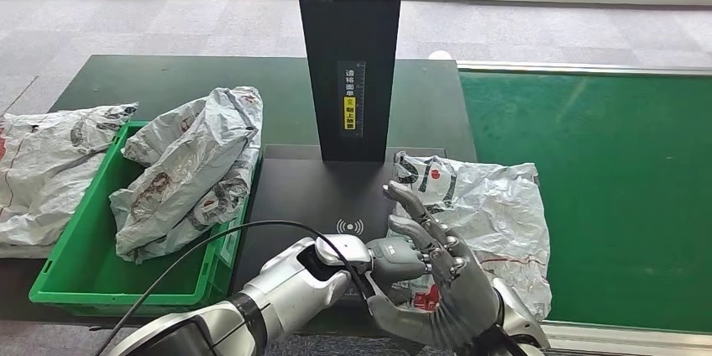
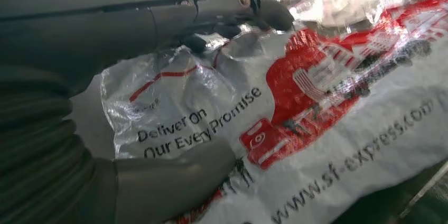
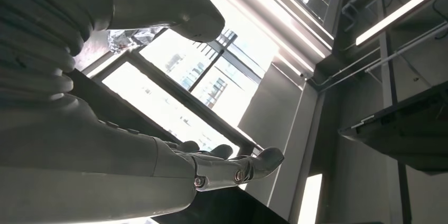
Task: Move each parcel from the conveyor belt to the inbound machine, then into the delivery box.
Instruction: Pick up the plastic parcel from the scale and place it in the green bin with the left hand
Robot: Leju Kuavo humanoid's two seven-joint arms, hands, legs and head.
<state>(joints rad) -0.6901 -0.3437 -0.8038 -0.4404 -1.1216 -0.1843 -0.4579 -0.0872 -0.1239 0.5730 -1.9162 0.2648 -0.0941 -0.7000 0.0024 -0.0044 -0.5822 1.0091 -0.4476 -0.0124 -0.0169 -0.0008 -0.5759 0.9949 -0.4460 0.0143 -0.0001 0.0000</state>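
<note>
Note the progress first. Several parcels [image 1: 189, 171] already lie in the green delivery box [image 1: 84, 276] at the lower left of the head view, and more bags [image 1: 50, 163] rest beside it at the far left edge. Judge the task as partly complete.

One grey parcel [image 1: 479, 213] remains at lower centre-right. It lies half on the dark plate of the inbound machine [image 1: 294, 196], half on the green conveyor belt [image 1: 604, 188]. It has yet to go into the box.

Check the left hand [image 1: 395, 257]: it is open beside the parcel's near edge, not gripping it, as the left wrist view confirms. The right hand [image 1: 437, 268] stands raised in front of the parcel, fingers spread, holding nothing.
</note>
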